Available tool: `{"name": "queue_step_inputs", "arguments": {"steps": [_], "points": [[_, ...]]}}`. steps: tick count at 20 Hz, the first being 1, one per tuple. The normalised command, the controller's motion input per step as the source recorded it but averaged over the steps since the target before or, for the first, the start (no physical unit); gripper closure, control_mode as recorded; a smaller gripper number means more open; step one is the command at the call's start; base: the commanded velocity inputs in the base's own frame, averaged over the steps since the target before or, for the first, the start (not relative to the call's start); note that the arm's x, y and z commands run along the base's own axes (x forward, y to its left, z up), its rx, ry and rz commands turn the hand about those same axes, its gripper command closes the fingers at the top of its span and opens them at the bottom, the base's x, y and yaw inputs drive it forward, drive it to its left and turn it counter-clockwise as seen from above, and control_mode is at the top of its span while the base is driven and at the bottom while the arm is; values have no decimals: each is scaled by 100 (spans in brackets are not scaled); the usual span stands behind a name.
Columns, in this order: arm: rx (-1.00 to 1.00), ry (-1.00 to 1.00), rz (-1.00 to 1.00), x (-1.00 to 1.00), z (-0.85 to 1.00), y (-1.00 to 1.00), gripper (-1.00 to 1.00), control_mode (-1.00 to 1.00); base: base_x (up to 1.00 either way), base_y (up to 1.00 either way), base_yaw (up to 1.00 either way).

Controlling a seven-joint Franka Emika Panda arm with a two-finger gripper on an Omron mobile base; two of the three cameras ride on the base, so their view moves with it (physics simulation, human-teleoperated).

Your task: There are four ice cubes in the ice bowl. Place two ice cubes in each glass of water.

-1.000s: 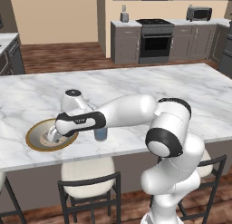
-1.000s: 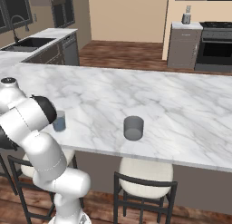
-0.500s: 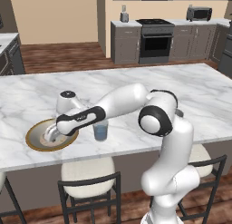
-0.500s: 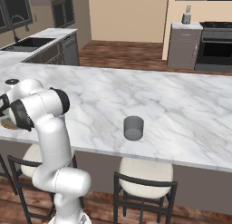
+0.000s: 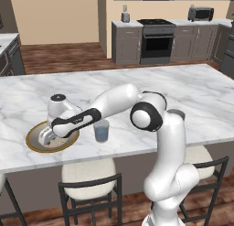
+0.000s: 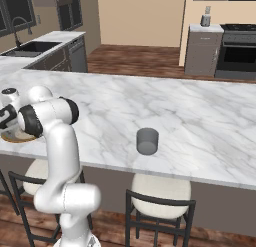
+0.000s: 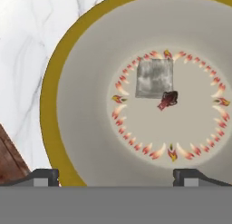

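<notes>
Arm has reached farther; ice cube lies flat.

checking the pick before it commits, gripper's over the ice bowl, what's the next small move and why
Probably lower straight down and shift slightly toward the ice cube. In the hand view, the open gripper looks down into the ice bowl, with the cube lying ahead of the fingertips, not yet between them. Only one cube is visible there, so closing now would likely miss.
</notes>
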Motion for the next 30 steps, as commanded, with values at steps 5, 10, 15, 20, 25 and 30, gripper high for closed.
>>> {"name": "queue_step_inputs", "arguments": {"steps": [5, 10, 15, 20, 25, 30], "points": [[0, -1, 3, 12, -20, 0, -100, -100, 0, 0, 0], [0, -1, 2, 21, -23, 0, -100, -100, 0, 0, 0], [0, -4, 2, 35, -27, 0, -100, -100, 0, 0, 0], [0, -2, 0, 29, -15, 2, -100, -100, 0, 0, 0], [0, -1, 0, 12, -1, 15, -100, -100, 0, 0, 0], [0, 0, 0, 0, 0, 24, -100, -100, 0, 0, 0]]}}
